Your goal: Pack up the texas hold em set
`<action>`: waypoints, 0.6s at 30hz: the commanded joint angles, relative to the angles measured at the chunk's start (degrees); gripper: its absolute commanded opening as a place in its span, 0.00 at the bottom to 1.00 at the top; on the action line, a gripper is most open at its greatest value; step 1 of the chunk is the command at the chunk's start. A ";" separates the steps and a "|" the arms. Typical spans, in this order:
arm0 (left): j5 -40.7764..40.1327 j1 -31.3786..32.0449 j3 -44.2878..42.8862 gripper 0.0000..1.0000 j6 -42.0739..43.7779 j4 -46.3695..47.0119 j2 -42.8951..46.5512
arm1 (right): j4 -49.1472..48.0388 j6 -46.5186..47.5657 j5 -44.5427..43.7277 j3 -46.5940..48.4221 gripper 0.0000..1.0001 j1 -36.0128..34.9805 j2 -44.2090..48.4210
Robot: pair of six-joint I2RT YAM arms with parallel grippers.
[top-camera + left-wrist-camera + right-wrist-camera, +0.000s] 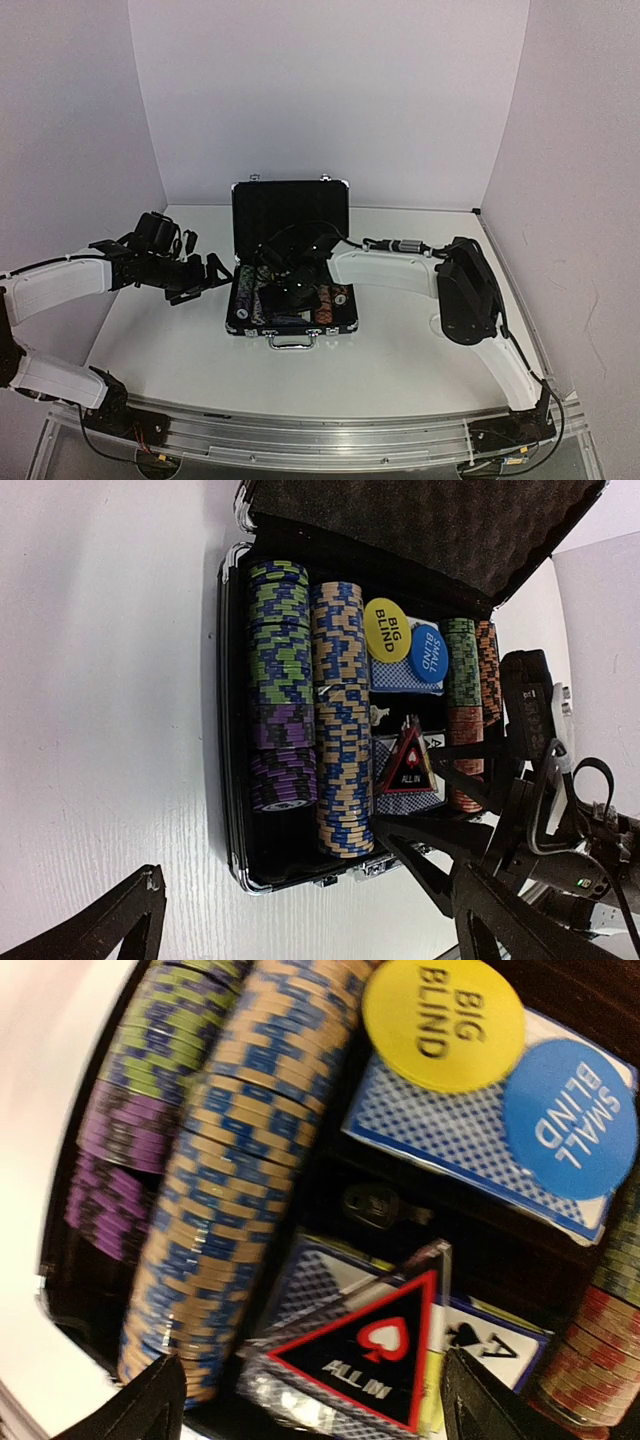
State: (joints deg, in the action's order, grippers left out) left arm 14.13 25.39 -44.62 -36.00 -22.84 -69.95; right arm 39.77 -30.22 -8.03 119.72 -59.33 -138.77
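- Top external view: we are seeing the black silver-edged briefcase (290, 205) lying open at the middle of the white table (400, 350). Its lid is standing upright at the far side and its handle (290, 341) is facing the arm bases.
- The right arm is reaching over the open case, and the left hand (212, 276) is hovering just beside the case's left edge, apart from it.
- Right wrist view: we are finding the right hand (320, 1392) with its fingers wide apart, holding nothing. The dark triangular "ALL IN" marker (365, 1360) is lying below and between them on a blue card deck (320, 1275).
- The yellow "BIG BLIND" disc (443, 1022) and the blue "SMALL BLIND" disc (570, 1118) are resting side by side on the other blue deck (440, 1135).
- Left wrist view: we are seeing the left hand's fingers spread fully and empty.
- Striped poker chips are filling the case in rows. The green and purple row (280, 680) is lying against the case's left wall, the tan-and-blue row (340, 720) is touching it, and the green and red rows (463, 720) are lying beyond the decks.
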 commanded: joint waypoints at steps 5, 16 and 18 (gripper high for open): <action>1.39 -0.34 -1.15 1.00 -0.47 2.84 -0.20 | -5.02 -0.35 1.60 -4.19 0.86 -1.91 6.14; 1.65 -0.34 -1.84 1.00 -0.47 3.48 -0.02 | -5.31 0.57 -3.28 -9.00 0.92 -1.63 14.79; 1.61 -0.34 -2.11 1.00 -0.56 3.50 -0.03 | -5.32 0.43 -3.55 -10.03 0.93 -1.44 16.62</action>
State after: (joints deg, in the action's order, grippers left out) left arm 15.19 25.39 -44.62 -36.03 -21.83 -70.19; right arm 36.04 -30.19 -9.39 110.74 -60.80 -129.43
